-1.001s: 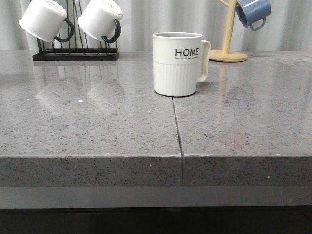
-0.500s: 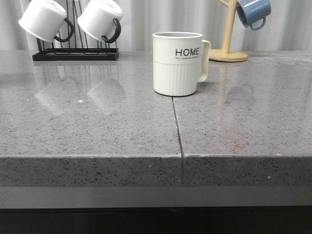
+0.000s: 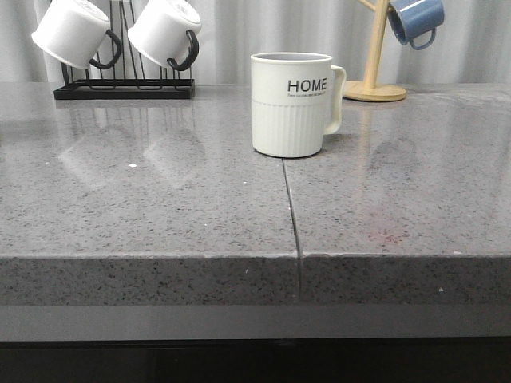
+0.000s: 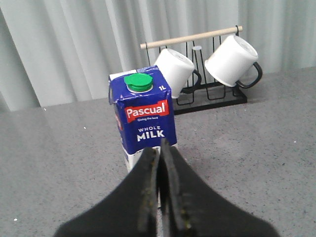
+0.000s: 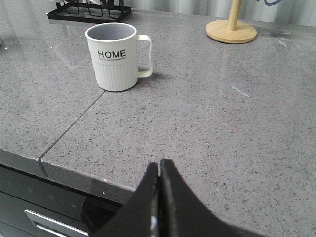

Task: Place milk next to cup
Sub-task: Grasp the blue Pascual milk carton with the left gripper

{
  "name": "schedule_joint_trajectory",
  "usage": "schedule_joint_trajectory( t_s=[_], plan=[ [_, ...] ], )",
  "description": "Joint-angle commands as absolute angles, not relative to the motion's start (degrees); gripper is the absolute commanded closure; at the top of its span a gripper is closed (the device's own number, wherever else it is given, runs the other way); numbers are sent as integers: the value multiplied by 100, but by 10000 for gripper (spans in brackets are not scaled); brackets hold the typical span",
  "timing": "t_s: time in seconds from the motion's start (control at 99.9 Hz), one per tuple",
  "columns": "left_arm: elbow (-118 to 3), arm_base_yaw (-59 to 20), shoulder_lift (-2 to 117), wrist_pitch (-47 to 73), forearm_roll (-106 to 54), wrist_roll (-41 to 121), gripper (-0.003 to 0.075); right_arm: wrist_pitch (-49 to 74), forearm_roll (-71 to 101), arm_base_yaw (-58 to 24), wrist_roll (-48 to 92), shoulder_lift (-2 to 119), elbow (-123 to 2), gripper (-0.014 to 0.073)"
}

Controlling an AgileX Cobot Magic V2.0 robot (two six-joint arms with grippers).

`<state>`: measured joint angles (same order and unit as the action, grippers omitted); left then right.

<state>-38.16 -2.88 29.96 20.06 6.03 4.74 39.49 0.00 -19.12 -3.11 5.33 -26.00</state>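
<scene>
Milk does not show in the front view; only the cup [image 3: 291, 104] stands there, upright near the middle of the grey speckled desk [image 3: 144, 215], its handle to the right, right at the far end of a seam [image 3: 292, 223] that runs to the near edge. Far left is a black rack [image 3: 124, 89] with two white mugs, far right a wooden stand [image 3: 372, 48] with a blue mug [image 3: 415, 19], and pale curtains hang behind. Neither arm shows here

From the left wrist, the milk [image 4: 144, 121] stands upright on the desk just beyond the left tool [image 4: 159, 155], green cap up, the rack of mugs farther off behind it. The tool's fingers are pressed together and hold nothing. To do the grasp well, I judge they must spread wider than the carton, go around its body below the sloped top, and close squarely so it stays upright

From the right wrist, the right tool [image 5: 159, 170] hangs over the near edge with fingers closed on nothing, the cup well apart beyond it, with bare desk on both sides of the cup
</scene>
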Motion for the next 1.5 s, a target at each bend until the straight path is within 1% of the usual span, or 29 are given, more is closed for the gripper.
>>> schedule_joint_trajectory(
  t_s=[0.0,0.05,0.06,0.07,0.1,0.12,0.13,0.14,0.17,0.19,0.2,0.21,0.22,0.24,0.27,0.34,0.38,0.72,0.921,1.201,1.441,1.491],
  plan=[
    [-4317,-324,3655,1706,317,427,654,3564,-44,-1910,-298,610,-2726,661],
    [-4419,-324,3929,1694,317,427,560,3564,-44,-1910,-298,610,-2726,661],
    [-4438,-324,3966,1680,317,427,527,3564,-44,-1910,-298,610,-2726,661],
    [-4439,-324,4038,1679,317,427,510,3564,-44,-1910,-298,610,-2726,661],
    [-4470,-314,4171,1652,317,427,416,3564,-44,-1910,-298,610,-2726,661],
    [-4483,-314,4265,1635,317,427,374,3564,-44,-1910,-298,610,-2726,661],
    [-4502,-314,4295,1608,317,427,332,3564,-44,-1910,-298,610,-2726,661],
    [-4499,-314,4354,1607,317,427,312,3564,-44,-1910,-298,610,-2726,661],
    [-4508,-314,4468,1531,317,427,207,3564,-44,-1910,-298,610,-2726,661],
    [-4508,-314,4545,1472,317,427,167,3564,-44,-1910,-298,610,-2726,661],
    [-4508,-314,4571,1429,317,427,129,3564,-44,-1910,-298,610,-2726,661],
    [-4508,-314,4620,1409,317,427,112,3564,-44,-1910,-298,610,-2726,661],
    [-4508,-314,4644,1386,317,427,78,3564,-44,-1910,-298,610,-2726,661],
    [-4508,-314,4712,1322,317,427,35,3564,-44,-1910,-298,610,-2726,661],
    [-4508,-314,4798,1215,317,427,-1,3564,-44,-1910,-298,610,-2726,661],
    [-4508,-314,5026,998,250,382,42,3564,-44,-1910,-298,610,-2726,661],
    [-4508,-314,5156,893,193,382,53,3564,-44,-1910,-298,610,-2726,661],
    [-4520,-314,6000,344,32,382,53,3564,-44,-1910,-298,610,-2726,661],
    [-4520,49,6298,88,-578,382,60,3564,-44,-1910,-298,610,-2726,661],
    [-4528,47,6701,-368,-602,382,60,3564,-44,-1910,-298,610,-2726,661],
    [-4546,47,7128,-1316,-602,382,60,3564,-44,-1910,-298,610,-2726,661],
    [-4604,47,7254,-1348,-602,382,60,3564,-44,-1910,-298,610,-2726,661]
  ],
)
